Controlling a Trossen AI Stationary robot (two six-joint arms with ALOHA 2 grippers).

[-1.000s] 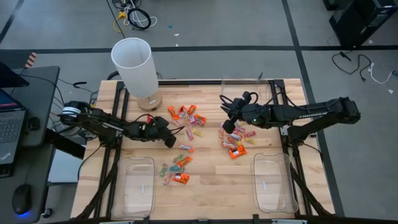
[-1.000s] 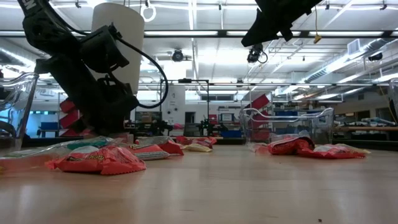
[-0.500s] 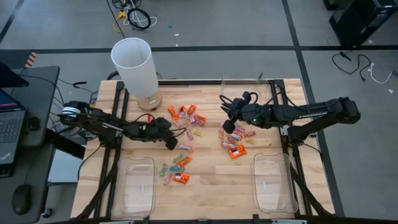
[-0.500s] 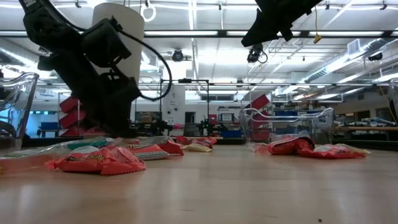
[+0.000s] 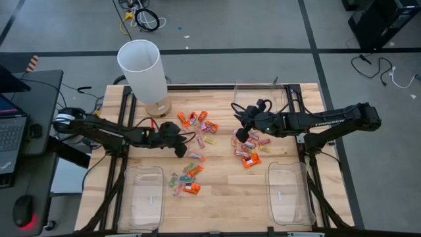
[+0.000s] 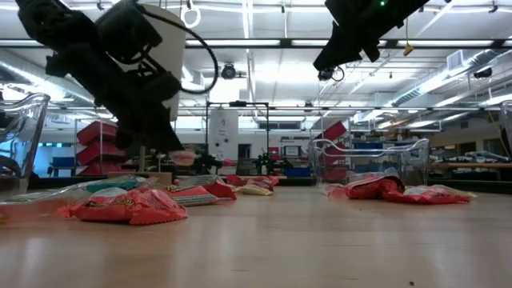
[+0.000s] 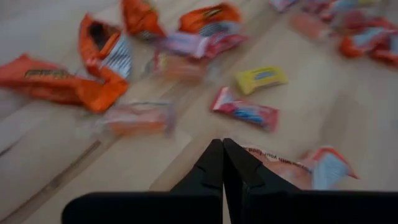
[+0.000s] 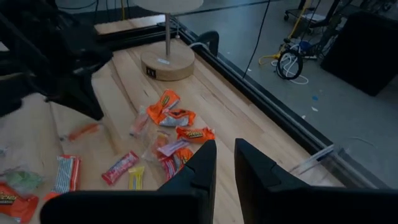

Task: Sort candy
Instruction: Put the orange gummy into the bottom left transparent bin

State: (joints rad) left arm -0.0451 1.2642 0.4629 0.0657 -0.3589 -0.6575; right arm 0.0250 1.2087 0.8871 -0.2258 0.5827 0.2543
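Candy [image 5: 197, 157] scattered just beside closed left tool [image 5: 180, 150].

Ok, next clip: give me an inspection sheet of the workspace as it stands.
Surface: wooden table, bare along its near middle.
Job's things: candy lies loose in clusters at the table's middle; both clear trays at the near edge look empty.
Clutter: a white-shaded lamp stands on a round wooden base at the far left.
Hands: left hand is shut on a pale candy piece, raised off the table in the low view; right hand hangs above the right cluster, fingers slightly apart, holding nothing.
Cables: coiled cables on the floor beyond the table.
Surroundings: desk with laptop and mouse to the left; no person seen.
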